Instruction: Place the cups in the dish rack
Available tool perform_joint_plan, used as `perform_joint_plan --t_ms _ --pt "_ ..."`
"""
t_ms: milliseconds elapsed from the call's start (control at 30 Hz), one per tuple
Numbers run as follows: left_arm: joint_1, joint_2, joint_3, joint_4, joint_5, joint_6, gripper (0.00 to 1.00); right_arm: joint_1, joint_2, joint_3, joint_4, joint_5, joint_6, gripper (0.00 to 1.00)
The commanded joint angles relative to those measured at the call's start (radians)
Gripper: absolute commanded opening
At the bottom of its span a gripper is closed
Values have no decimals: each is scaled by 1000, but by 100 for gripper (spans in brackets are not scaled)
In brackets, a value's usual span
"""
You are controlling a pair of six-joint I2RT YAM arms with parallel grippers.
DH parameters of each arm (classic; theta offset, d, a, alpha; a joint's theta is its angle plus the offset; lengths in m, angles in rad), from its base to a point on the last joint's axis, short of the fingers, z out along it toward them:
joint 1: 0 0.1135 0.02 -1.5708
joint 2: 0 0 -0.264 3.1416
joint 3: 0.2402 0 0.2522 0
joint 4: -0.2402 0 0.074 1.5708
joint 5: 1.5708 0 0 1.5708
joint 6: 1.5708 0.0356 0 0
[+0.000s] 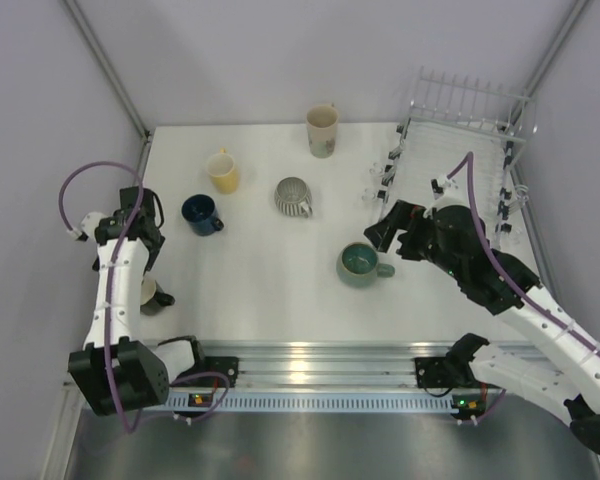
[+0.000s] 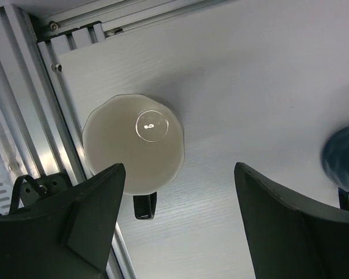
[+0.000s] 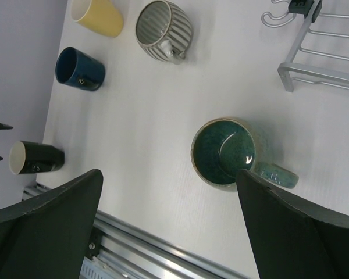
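Note:
Several cups stand on the white table: a tall cream one (image 1: 322,130), a yellow one (image 1: 222,171), a grey ribbed one (image 1: 294,196), a dark blue one (image 1: 201,214), a teal-green one (image 1: 360,265) and a black one (image 1: 152,296). The wire dish rack (image 1: 460,150) sits at the far right with no cup in it. My left gripper (image 2: 180,224) hangs open over the black cup (image 2: 132,144), whose cream inside lies by the left finger. My right gripper (image 3: 168,174) is open above the teal-green cup (image 3: 224,152), which sits close to its right finger.
An aluminium rail (image 1: 310,362) runs along the near table edge. Grey walls close in the left, back and right. The left arm partly covers the black cup in the top view. The dark blue cup (image 2: 344,157) shows at the right edge of the left wrist view.

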Motion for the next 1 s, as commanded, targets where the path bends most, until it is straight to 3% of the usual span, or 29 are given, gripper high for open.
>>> perform_joint_plan --t_ms 0,233,733,967 --pt "17 -11 -28 4 -31 -64 81 9 -28 45 -3 11 -13 99" --pt "23 -43 -137 95 12 -113 79 9 -29 37 0 18 -25 99" --pt "38 58 -184 145 -57 -176 71 10 -37 33 -13 56 -64 99" --pt "52 89 -187 181 -67 -154 59 9 -32 25 -15 64 -71 99"
